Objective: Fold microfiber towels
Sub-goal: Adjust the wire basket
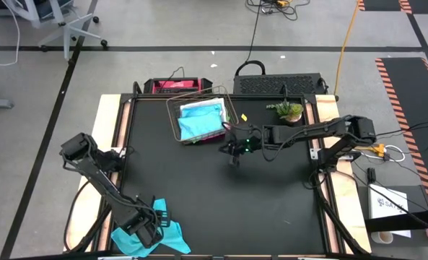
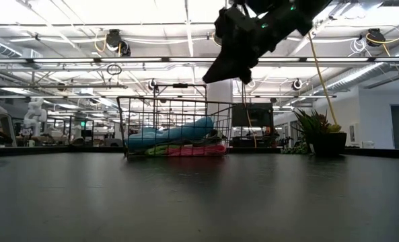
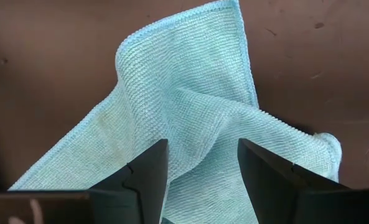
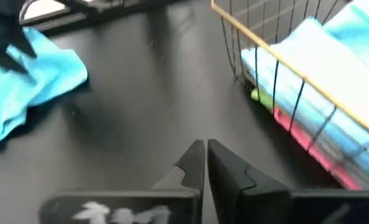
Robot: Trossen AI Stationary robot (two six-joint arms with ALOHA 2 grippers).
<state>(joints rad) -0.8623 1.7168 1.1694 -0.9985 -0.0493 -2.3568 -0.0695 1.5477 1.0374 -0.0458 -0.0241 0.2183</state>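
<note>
A turquoise microfiber towel (image 1: pixel 172 237) lies crumpled at the table's near left corner, and shows in the left wrist view (image 3: pixel 190 93) and the right wrist view (image 4: pixel 28 87). My left gripper (image 1: pixel 150 225) points down over it, open, its fingers on either side of a raised fold (image 3: pixel 203 143). My right gripper (image 4: pixel 206 155) is shut and holds nothing; it hangs above the table (image 2: pixel 219 70) just right of the copper wire basket (image 1: pixel 172 108). The basket holds a turquoise towel (image 1: pixel 201 119) on top of a pink one (image 4: pixel 302 134) and a lime green one (image 4: pixel 262 96). My left gripper comes at the turquoise towel from above, pointing down, with a raised fold (image 3: pixel 200 155) between its open fingers (image 3: pixel 150 177). Whether the fingers touch the cloth I cannot tell. The towel lies slack on the table.
The basket (image 2: pixel 172 128) stands at the far middle of the table. A small potted plant (image 1: pixel 289 110) stands at the far right. A red and black case (image 1: pixel 172 87) and a black case (image 1: pixel 278 84) lie beyond the far edge. Bare black tabletop (image 1: pixel 221 202) spreads between the arms.
</note>
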